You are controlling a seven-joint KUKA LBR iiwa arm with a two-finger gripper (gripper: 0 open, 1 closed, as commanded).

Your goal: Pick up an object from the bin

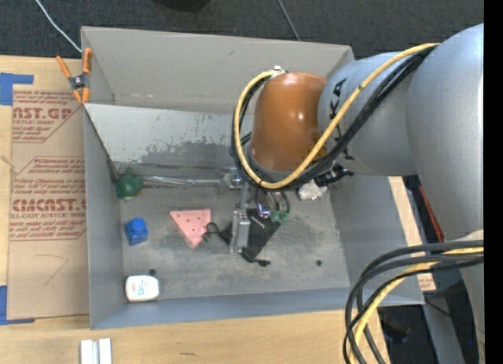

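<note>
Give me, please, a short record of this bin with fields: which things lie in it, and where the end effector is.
container: grey metal bin
end effector: low over the middle of the bin floor
nearest things: black flat object with a thin cord, right under it; pink flat triangular piece, just to the view's left of it
left side: small blue block
left wall: green round knob on a thin metal rod
front-left corner: white flat rounded object
grasp: cannot be told

Light: bright, even | glare: soft sheen on glossy orange wrist cover | shadows: faint, soft-edged on grey metal bin floor
</note>
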